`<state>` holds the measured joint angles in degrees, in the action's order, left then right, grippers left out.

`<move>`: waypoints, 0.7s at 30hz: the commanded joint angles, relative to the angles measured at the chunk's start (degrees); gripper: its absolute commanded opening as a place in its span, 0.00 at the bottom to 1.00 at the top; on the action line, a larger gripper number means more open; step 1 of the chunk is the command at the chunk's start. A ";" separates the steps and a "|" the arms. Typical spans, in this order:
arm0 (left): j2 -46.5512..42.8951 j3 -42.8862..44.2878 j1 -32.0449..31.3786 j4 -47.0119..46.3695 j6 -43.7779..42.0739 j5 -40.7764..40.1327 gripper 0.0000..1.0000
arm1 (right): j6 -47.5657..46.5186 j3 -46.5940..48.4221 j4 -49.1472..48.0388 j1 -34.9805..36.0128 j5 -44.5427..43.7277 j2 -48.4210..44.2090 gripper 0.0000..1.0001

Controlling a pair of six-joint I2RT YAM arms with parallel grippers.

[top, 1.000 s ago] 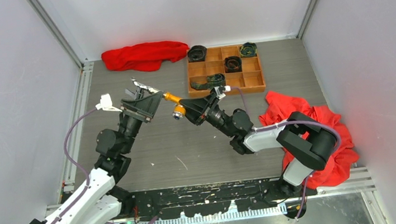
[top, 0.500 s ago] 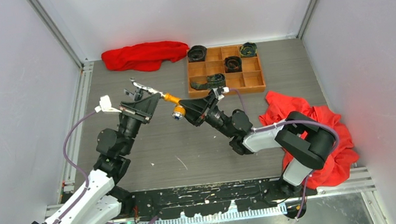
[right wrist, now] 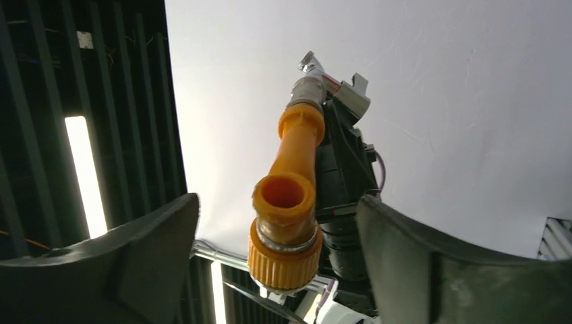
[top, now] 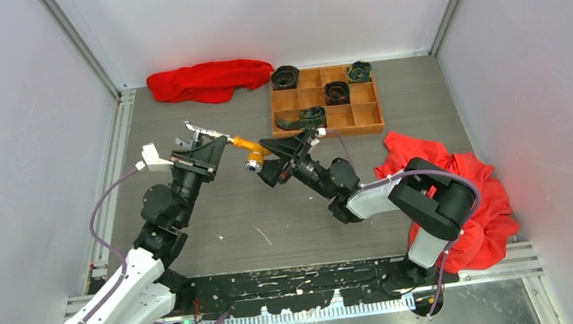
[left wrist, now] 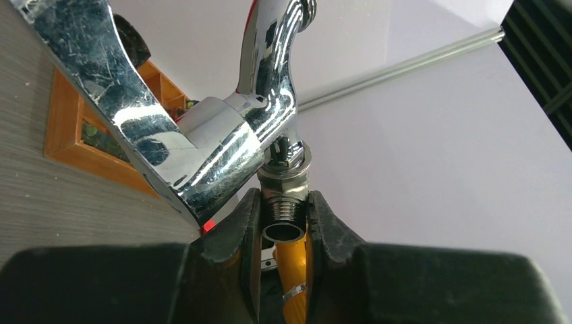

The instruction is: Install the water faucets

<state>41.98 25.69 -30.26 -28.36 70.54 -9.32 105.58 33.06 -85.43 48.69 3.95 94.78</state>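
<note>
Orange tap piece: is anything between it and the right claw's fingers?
Nothing visible. The orange tap piece sits in the gap of the open right gripper, bare air on either side. Its far end meets the silver tap clamped in the left gripper.

silver faucet (left wrist: 222, 135): glossy chrome metal | orange faucet (right wrist: 297, 155): matt plastic | tray (top: 361, 130): wood
</note>
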 commanded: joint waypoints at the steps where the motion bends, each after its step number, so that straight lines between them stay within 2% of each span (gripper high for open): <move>1: -2.03 2.33 0.11 -1.96 2.76 -3.81 0.00 | -0.51 -0.16 -11.37 0.27 0.27 -0.85 0.99; 7: -5.73 7.31 0.11 11.14 5.28 -7.41 0.00 | -8.15 -6.86 -7.65 -0.41 2.96 -6.61 1.00; 9: -6.75 10.73 0.10 20.47 5.56 -8.24 0.00 | -13.75 -10.13 -2.05 -1.33 4.46 -11.76 1.00; 11: -7.17 14.88 0.08 29.42 6.09 -8.79 0.00 | -22.25 -13.07 7.64 -1.89 5.97 -19.32 1.00; 13: -6.30 19.56 0.19 38.91 7.13 -8.79 0.00 | -38.55 -12.79 25.59 -1.71 7.26 -31.04 1.00; 15: -4.01 24.66 0.43 47.30 6.80 -6.39 0.00 | -60.48 -8.27 49.45 2.20 0.95 -40.93 1.00; 16: -2.37 27.12 0.66 50.87 6.49 -4.50 0.00 | -76.54 -6.53 56.07 5.67 -4.59 -44.12 1.00; 18: 1.40 30.76 1.25 55.42 6.20 -0.32 0.00 | -96.24 -5.22 62.35 13.26 -14.66 -48.20 1.00; 21: 4.96 32.93 3.12 56.86 5.95 5.90 0.00 | -119.76 -6.02 62.35 21.61 -24.46 -48.83 1.00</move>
<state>43.00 54.89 -29.06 21.28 76.34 -11.70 31.97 26.24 -37.74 62.37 -4.54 46.87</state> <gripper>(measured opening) 0.224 0.999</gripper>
